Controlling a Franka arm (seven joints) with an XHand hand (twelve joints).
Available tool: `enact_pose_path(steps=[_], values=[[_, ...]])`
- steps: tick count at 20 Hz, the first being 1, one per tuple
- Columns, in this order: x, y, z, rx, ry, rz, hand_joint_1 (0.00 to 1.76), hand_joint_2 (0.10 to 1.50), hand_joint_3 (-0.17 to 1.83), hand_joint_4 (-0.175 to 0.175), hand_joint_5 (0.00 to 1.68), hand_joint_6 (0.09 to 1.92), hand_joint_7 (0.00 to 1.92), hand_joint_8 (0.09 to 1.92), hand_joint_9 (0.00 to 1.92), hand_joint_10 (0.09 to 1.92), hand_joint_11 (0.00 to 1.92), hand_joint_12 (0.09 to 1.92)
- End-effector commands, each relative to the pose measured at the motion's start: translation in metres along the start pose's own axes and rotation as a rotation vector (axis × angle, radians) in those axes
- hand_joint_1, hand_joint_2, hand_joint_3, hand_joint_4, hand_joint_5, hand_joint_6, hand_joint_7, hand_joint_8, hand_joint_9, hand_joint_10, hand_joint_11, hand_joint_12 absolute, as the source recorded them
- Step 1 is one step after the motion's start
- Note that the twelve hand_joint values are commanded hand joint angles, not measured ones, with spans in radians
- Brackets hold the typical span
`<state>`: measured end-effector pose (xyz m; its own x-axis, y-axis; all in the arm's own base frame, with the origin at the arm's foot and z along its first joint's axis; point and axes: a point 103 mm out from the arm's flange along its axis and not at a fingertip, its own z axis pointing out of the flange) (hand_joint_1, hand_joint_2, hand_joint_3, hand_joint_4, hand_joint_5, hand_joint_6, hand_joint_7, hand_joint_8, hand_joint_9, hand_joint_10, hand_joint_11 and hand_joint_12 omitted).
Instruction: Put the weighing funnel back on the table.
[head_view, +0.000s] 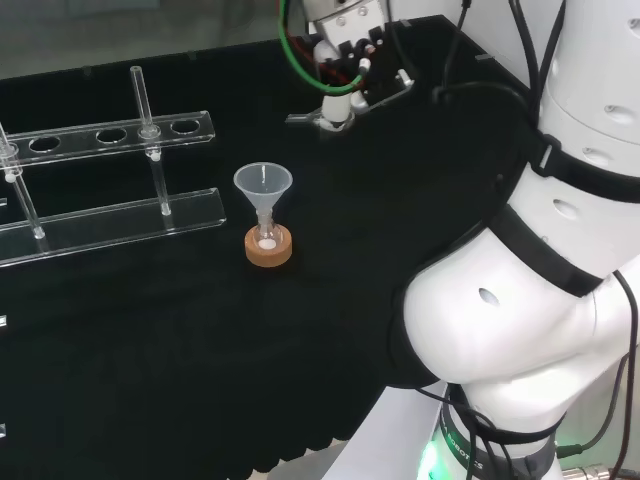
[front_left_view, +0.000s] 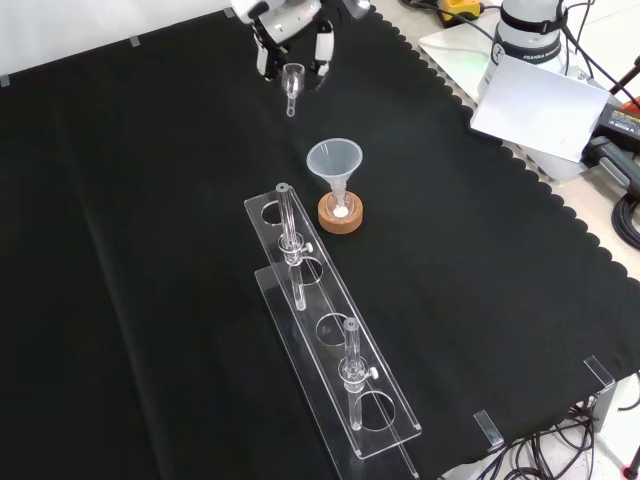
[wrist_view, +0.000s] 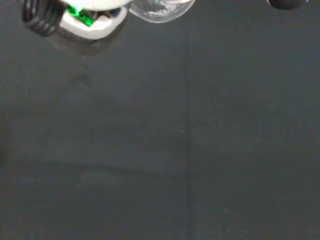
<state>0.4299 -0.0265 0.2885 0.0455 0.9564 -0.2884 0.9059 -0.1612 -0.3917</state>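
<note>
One weighing funnel (front_left_view: 292, 82) pinched by the hand (front_left_view: 285, 18), stem pointing left in head view, toward funnel (front_left_view: 334, 160)

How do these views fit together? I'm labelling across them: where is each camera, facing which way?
Head view: behind and above the arm's base, looking over the white arm links at the cloth; the hand is far off.
Front view: before the arm, looking down on the cloth; the hand shows at the top, pinching the weighing funnel.
Wrist view: at the wrist, facing the cloth past a blurred part of the hand.
Shared: head and front views both show the funnel on its cork ring.
</note>
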Motion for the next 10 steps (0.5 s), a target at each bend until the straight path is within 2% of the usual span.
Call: enact_pose_path(steps=[1, 10], values=[[0.001, 0.019, 0.017, 0.009, 0.055, -0.029, 1.12, 0.69, 0.6, 0.175, 1.27, 0.66, 1.4, 0.28, 1.63, 0.09, 1.51, 0.55], [-0.006, 0.041, 0.035, 0.018, 0.087, -0.039, 1.12, 0.69, 0.6, 0.175, 1.27, 0.66, 1.4, 0.27, 1.62, 0.09, 1.5, 0.55]])
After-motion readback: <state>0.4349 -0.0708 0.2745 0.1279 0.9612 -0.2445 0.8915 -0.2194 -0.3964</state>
